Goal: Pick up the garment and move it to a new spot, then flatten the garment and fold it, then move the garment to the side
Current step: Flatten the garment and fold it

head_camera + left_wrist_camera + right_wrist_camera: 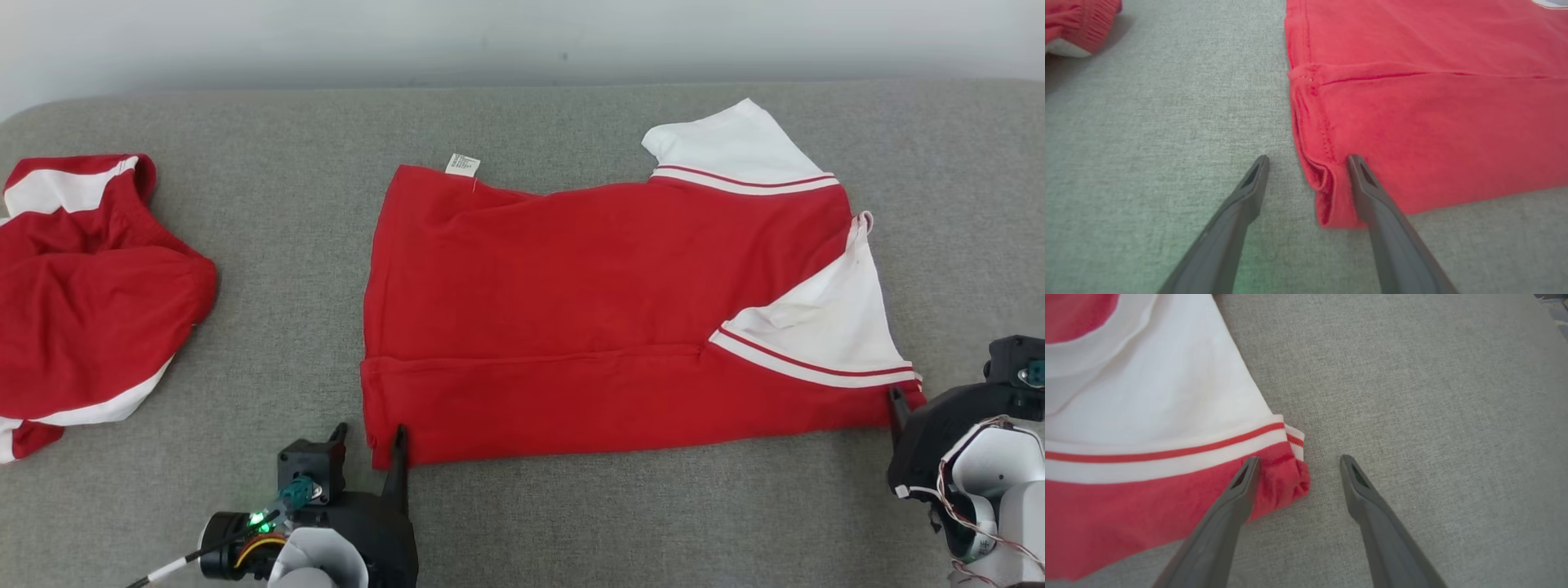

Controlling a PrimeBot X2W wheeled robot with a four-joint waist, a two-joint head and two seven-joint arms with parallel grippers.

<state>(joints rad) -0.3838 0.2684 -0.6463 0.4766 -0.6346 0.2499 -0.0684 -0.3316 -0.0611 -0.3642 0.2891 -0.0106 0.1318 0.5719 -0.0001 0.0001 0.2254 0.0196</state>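
Observation:
The garment (pixel 571 310), a red shirt with white sleeves, lies spread out on the grey padded surface (pixel 269 269), its near edge folded up in a strip. My left gripper (pixel 369 433) is open at the shirt's near left corner. In the left wrist view, the left gripper (pixel 1308 159) straddles the bunched hem corner of the garment (pixel 1433 122), its right finger over the cloth. My right gripper (pixel 902 404) is open at the near right corner. In the right wrist view, the right gripper (pixel 1299 459) has the crumpled red tip of the garment (pixel 1147 416) between its fingers.
A second red and white garment (pixel 90 302) lies crumpled at the far left; its edge, the second garment (pixel 1077 24), also appears in the left wrist view. Bare grey surface runs between the two garments and along the near edge. A pale wall rises behind.

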